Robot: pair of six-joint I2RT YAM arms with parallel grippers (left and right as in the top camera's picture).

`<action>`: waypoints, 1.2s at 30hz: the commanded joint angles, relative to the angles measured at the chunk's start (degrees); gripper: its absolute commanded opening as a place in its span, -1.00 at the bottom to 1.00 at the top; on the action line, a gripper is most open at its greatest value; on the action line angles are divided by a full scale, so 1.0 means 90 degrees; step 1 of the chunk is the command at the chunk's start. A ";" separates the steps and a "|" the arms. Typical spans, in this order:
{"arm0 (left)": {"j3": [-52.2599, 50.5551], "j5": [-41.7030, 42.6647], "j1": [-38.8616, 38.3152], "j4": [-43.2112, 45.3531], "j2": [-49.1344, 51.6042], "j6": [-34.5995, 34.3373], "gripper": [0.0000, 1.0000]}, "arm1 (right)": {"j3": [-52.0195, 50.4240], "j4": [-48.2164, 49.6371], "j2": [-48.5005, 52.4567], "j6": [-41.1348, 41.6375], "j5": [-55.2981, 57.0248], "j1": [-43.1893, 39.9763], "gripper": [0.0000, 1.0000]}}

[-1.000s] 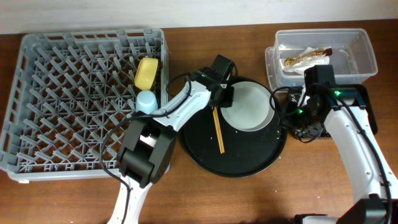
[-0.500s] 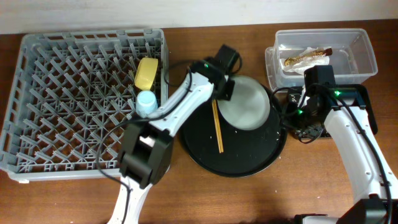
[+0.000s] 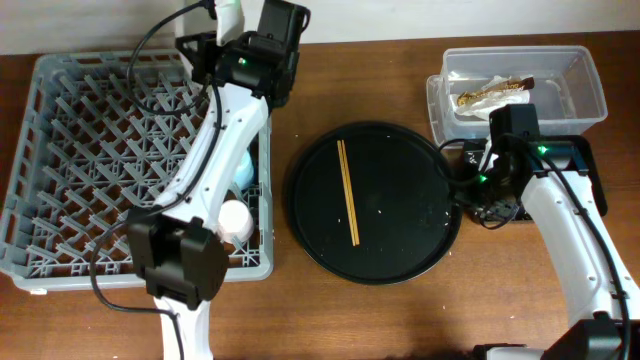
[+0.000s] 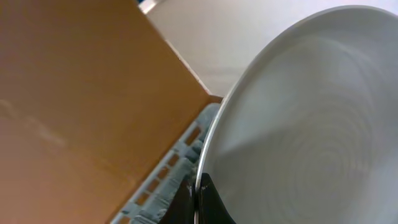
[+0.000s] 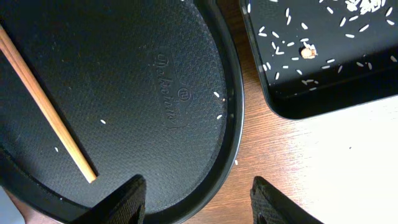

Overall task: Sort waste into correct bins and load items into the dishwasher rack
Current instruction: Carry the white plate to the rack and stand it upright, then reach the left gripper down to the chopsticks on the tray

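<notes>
Left gripper [image 4: 199,202]: fingers pressed onto the rim of the white round plate [image 4: 298,112], which is held on edge. Overhead, the plate shows only as a thin white sliver above the far right corner of the dishwasher rack [image 3: 100,57]. The peg rows lie directly below and towards the near side of the plate. Judgement: lowering it calls for the plate's face to line up with a gap between peg rows.

Right gripper [image 5: 199,205]: fingers spread, holding nothing, hovering at the right edge of the round black tray [image 3: 400,220].

Contents:
- Rack: light-blue cup [image 3: 245,172] and white cup [image 3: 233,220] by the right wall. The yellow bowl is not visible; the left arm covers that area.
- Round black tray: chopsticks [image 3: 348,192], long axis running far to near, left of centre. The right arm is nearer them.
- Clear tub [image 3: 590,75]: napkin with wrapper [image 3: 490,95].
- Shallow black tray [image 5: 323,68]: scattered pale grains and a tan crumb.
</notes>
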 commanded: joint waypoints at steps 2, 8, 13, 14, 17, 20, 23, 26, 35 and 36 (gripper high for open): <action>-0.0017 -0.0597 0.0270 0.0172 0.0087 0.0078 -0.99 | 0.0097 0.0017 -0.0087 -0.0063 0.0102 -0.0029 0.12; -0.0017 -0.0338 0.0852 0.0369 0.0272 0.0078 -0.99 | 0.0097 0.0039 -0.0087 -0.0063 0.0102 -0.0029 0.12; -0.0017 0.0238 0.0869 0.0384 0.0731 0.0078 -0.99 | 0.0097 0.0036 -0.0087 -0.0063 0.0102 -0.0029 0.12; -0.0017 0.0272 0.0886 0.0420 0.0862 0.0078 -0.99 | 0.0097 0.0036 -0.0087 -0.0063 0.0104 -0.0029 0.12; -0.0017 0.0267 0.0894 0.0425 0.1190 0.0080 -0.99 | 0.0095 0.0027 -0.0087 -0.0066 0.0126 -0.0029 0.12; -0.0017 0.0226 0.0947 0.0454 0.1292 0.0078 -0.99 | 0.0095 0.0029 -0.0087 -0.0063 0.0126 -0.0029 0.12; -0.0017 0.0498 0.0957 0.0469 0.1292 0.0078 -0.93 | 0.0097 0.0034 -0.0087 -0.0063 0.0126 -0.0029 0.12; -0.0017 0.1120 0.0950 0.0444 0.1290 0.0078 0.22 | 0.0097 0.0034 -0.0087 -0.0063 0.0121 -0.0029 0.13; 0.0015 0.6591 0.0282 -0.1117 -0.0287 0.0359 0.54 | 0.0413 -0.0233 -0.0095 -0.0102 0.0121 -0.0029 0.27; 0.0015 0.7339 0.0143 -0.1309 -0.0476 0.0359 0.54 | 0.0607 -0.0427 -0.0095 -0.0216 0.0124 -0.0029 0.31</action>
